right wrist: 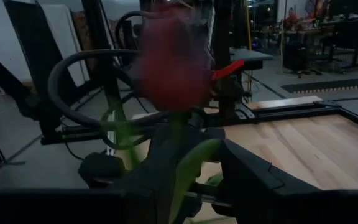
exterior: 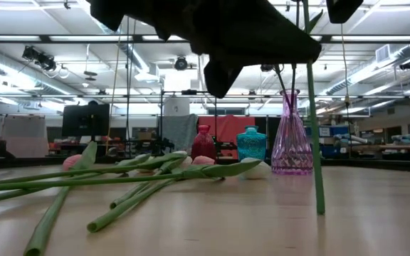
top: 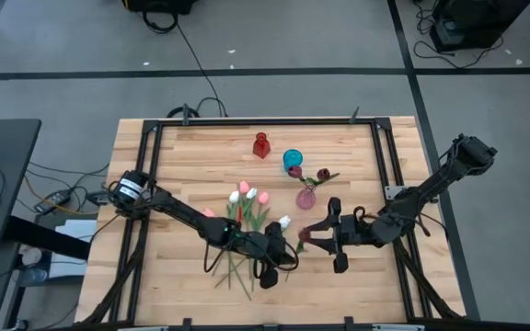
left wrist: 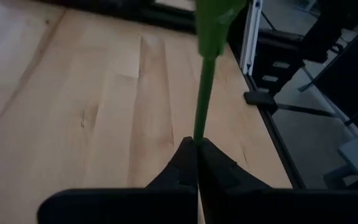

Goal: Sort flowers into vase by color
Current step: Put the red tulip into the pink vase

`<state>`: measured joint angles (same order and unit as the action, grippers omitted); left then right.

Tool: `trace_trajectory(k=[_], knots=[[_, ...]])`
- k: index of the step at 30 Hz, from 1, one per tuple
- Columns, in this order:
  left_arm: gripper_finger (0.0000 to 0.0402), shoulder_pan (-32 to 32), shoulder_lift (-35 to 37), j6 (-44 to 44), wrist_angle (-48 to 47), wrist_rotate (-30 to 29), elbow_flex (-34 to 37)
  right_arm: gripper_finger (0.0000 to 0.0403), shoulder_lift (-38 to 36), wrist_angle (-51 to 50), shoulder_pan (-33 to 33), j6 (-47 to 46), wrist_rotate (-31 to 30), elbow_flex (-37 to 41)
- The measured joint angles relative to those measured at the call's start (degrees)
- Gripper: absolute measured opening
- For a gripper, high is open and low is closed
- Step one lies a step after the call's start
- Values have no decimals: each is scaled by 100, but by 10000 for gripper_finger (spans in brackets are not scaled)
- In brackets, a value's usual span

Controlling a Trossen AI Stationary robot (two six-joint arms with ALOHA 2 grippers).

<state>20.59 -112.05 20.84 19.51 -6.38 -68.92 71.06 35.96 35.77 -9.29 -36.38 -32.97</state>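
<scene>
A maroon tulip (right wrist: 166, 68) stands upright above the table's middle, with my left gripper (top: 288, 260) shut on its green stem (left wrist: 202, 87). My right gripper (top: 306, 237) comes level from the right. Its open fingers stand on either side of the stem and leaf (right wrist: 188, 165), just below the head. Several white and pink flowers (top: 247, 216) lie flat on the wood to the left. A pink glass vase (top: 306, 197) with two maroon flowers stands behind, and beyond it a teal vase (top: 292, 161) and a red vase (top: 261, 145). My left gripper pinches the thin green stem (left wrist: 197, 134) between its two fingertips, coming from the table's left and slanting slightly down, across the stem. The flower is upright. Its lower end (exterior: 320, 210) hangs just above the table. My right gripper: whether its fingers touch the stem or leaf cannot be told.
The three vases stand close together at the table's far middle. The loose stems (exterior: 119, 181) spread toward the near left. Bare wood (top: 375, 285) lies near the front right. A black metal frame (top: 150, 165) runs along the table's sides.
</scene>
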Motion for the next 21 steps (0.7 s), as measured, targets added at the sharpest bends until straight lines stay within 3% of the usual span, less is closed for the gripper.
trace_trajectory(k=[21], knots=[[1, -182, 0, -393, -95, -426, -191, 137, 14, 118, -42, 387, 160, 0]])
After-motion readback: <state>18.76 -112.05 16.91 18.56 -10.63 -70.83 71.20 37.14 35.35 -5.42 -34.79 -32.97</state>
